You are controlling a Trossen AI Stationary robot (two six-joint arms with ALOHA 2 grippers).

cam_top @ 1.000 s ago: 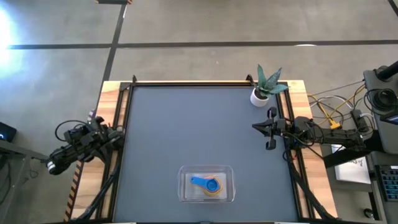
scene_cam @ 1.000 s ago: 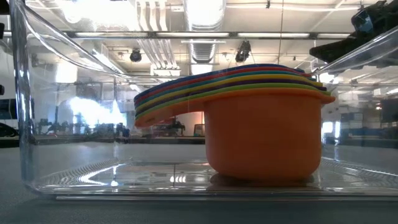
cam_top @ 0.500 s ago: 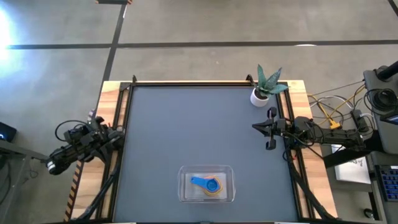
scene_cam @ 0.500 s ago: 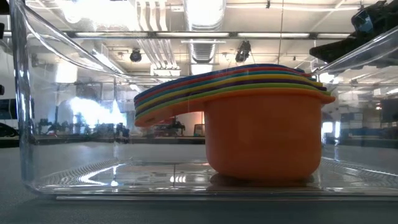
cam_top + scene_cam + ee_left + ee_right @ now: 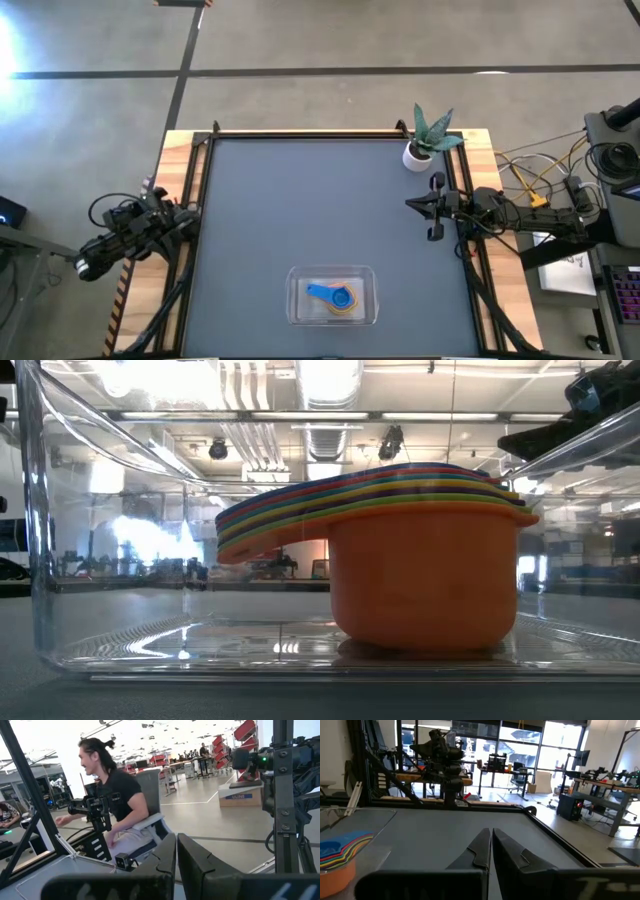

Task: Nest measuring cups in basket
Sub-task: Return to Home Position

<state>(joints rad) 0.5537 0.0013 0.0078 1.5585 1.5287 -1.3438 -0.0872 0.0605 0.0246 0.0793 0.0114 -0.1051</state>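
Note:
The measuring cups [image 5: 333, 298] sit nested in one stack, blue on top, inside the clear basket [image 5: 296, 305] near the table's near edge. In the low view the orange cup [image 5: 430, 585] rests by its base on the basket floor [image 5: 200, 645], with the coloured handles [image 5: 270, 515] fanned to one side. My left gripper [image 5: 185, 211] waits at the table's left edge, shut [image 5: 176, 857]. My right gripper [image 5: 410, 204] hovers at the right edge, shut [image 5: 491, 845]. Neither is near the basket.
A small white pot with a green plant [image 5: 422, 147] stands at the far right corner, close to my right arm. Cables and equipment [image 5: 590, 180] lie beyond the right edge. A seated person [image 5: 117, 800] shows past the table in the left wrist view.

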